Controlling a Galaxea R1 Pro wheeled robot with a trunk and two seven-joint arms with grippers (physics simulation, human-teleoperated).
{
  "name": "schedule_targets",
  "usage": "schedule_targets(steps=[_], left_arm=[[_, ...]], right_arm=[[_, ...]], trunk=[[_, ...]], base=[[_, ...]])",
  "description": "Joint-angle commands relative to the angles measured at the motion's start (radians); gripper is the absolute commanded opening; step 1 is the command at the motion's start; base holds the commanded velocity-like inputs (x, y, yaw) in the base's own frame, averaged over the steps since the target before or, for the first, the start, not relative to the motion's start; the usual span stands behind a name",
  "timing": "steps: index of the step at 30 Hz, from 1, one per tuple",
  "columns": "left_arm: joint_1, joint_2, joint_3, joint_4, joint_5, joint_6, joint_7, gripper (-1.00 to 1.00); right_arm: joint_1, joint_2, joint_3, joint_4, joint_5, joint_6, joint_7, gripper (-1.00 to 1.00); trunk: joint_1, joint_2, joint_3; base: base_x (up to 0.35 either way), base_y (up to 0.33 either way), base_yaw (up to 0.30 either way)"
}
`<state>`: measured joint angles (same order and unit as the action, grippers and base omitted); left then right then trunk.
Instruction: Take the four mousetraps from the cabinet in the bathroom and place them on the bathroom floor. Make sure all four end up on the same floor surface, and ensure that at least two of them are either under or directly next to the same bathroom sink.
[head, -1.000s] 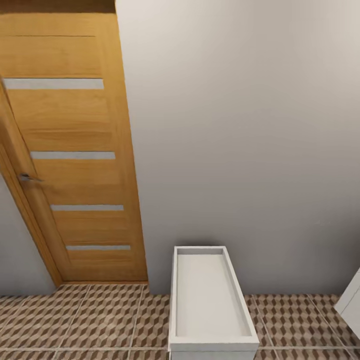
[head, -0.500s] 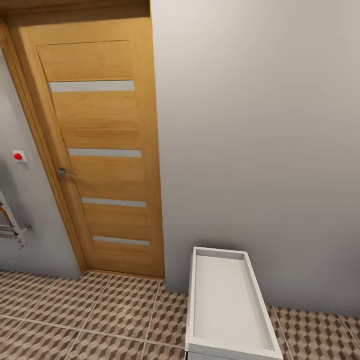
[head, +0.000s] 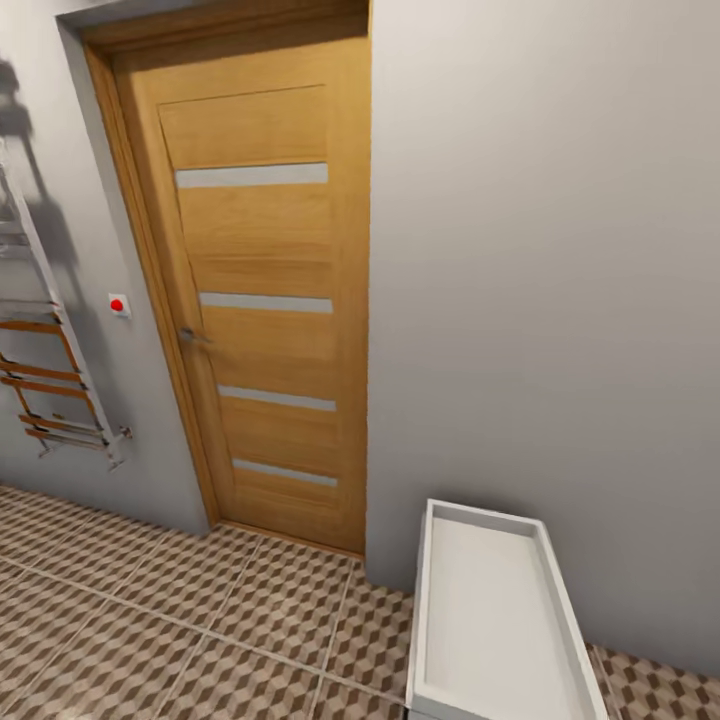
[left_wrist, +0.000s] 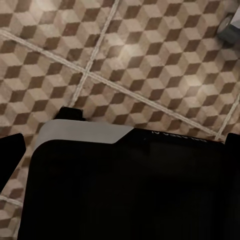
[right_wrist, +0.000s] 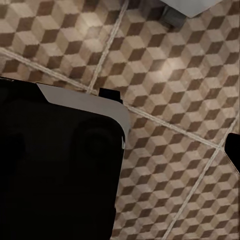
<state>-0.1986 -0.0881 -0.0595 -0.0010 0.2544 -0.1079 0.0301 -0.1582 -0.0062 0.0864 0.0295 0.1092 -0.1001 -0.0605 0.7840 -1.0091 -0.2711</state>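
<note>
Head view gave me a closed orange-brown wooden door (head: 265, 300) left of the white tray-topped cabinet (head: 497, 625) on cube-patterned brown-and-beige floor tiles (head: 180, 630); I couldn't tell either end effector's opening.

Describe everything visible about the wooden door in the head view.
The wooden door is shut and set upright in a matching orange-brown frame, in the grey wall. Its grain looks like light oak. Four narrow pale horizontal strips cross its face at intervals, and a small metal handle sits on its left edge at mid height. Its bottom edge meets the cube-patterned bathroom floor. Nothing leans against it.
</note>
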Motion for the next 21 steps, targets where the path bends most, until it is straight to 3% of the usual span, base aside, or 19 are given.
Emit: schedule_targets(steps=[1, 21], left_arm=[[-0.001, -0.001, -0.007, 0.001, 0.007, -0.003, 0.003, 1.0], [-0.001, -0.001, -0.007, 0.001, 0.008, -0.001, 0.005, 1.0]], right_arm=[[-0.001, 0.0, 0.008, 0.003, 0.007, -0.004, -0.005, 1.0], [-0.001, 0.0, 0.009, 0.003, 0.009, -0.001, -0.006, 1.0]], trunk=[[0.0, -0.001, -0.001], [0.0, -0.001, -0.001]], base=[[0.0, 0.0, 0.292], [0.0, 0.0, 0.292]])
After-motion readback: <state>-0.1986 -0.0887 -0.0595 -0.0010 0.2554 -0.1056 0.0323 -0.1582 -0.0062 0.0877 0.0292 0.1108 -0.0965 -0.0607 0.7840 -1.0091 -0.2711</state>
